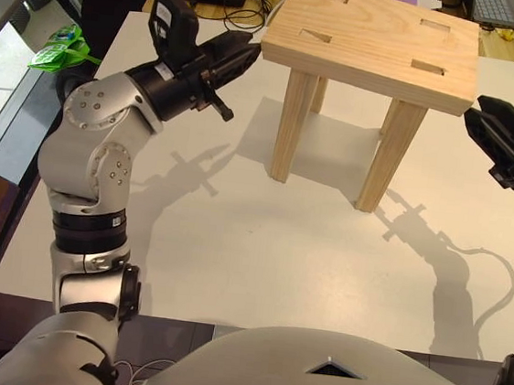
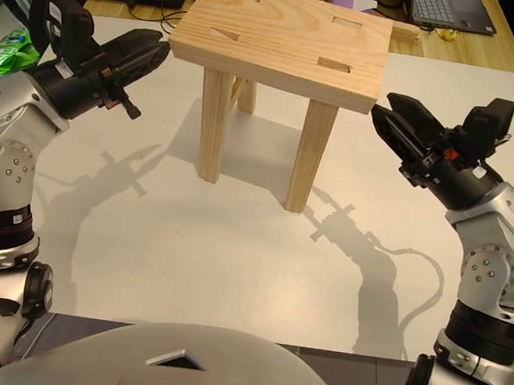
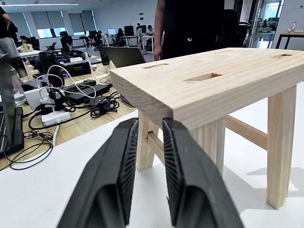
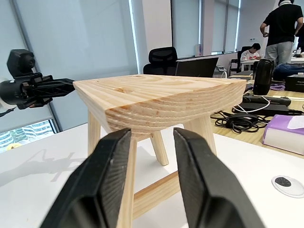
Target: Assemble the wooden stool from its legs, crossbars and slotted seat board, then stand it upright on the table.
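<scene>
Assembled pale wooden stool (image 2: 286, 48), upright on white table (image 2: 233, 245), slotted seat up

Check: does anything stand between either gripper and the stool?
Nothing visible does. The left gripper and right gripper sit at opposite ends of the seat board of the upright stool, each close to its edge.

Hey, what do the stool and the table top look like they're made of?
Stool: pale, bare-looking wood, probably a softwood like pine; grain lines and curved end rings show on the seat edge, no gloss. Table: smooth matte white surface, perhaps laminate or paint; the core is hidden.
</scene>
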Robot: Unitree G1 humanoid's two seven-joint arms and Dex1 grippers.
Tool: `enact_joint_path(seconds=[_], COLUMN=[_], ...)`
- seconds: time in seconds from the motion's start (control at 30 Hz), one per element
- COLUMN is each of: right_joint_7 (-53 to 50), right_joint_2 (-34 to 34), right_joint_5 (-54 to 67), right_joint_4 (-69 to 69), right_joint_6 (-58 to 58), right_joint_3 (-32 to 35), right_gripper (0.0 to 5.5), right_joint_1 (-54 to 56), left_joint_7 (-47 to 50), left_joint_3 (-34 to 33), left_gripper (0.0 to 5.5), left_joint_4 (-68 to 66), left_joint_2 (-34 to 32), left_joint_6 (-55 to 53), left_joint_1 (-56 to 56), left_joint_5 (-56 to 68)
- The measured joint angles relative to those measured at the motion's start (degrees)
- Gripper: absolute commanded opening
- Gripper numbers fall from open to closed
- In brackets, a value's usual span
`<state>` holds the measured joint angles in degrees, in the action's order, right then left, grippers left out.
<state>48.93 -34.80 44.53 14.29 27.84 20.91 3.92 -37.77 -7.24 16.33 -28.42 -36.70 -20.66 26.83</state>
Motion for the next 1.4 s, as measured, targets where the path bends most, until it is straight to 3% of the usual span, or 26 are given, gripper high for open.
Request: enact_joint_path(seconds=[0.4,0.53,0.87,1.4], right_joint_7=[-0.6,-4.7,-17.6,-20.5], right_joint_2=[0.2,3.9,15.3,16.6], right_joint_5=[-2.1,-6.6,-20.7,-21.9], right_joint_4=[-3.9,-10.8,-34.5,-39.0], right_joint_6=[-3.3,-8.5,-28.0,-33.4], right_joint_3=[3.7,3.7,2.4,2.3], right_gripper=[1.66,1.66,1.66,1.66], right_joint_1=[-3.8,-4.1,-5.2,-3.8], left_joint_7=[3.1,8.5,16.6,19.6], left_joint_3=[-4.3,-6.0,-3.2,-3.3], left_gripper=[0.93,0.93,0.93,0.93], left_joint_4=[-5.3,-12.0,-18.4,-19.9], left_joint_2=[0.5,4.8,18.3,18.9], left_joint_6=[10.0,18.6,33.6,36.3], left_joint_1=[4.0,6.2,16.4,17.9], left_joint_5=[-1.5,-4.9,-9.2,-10.5])
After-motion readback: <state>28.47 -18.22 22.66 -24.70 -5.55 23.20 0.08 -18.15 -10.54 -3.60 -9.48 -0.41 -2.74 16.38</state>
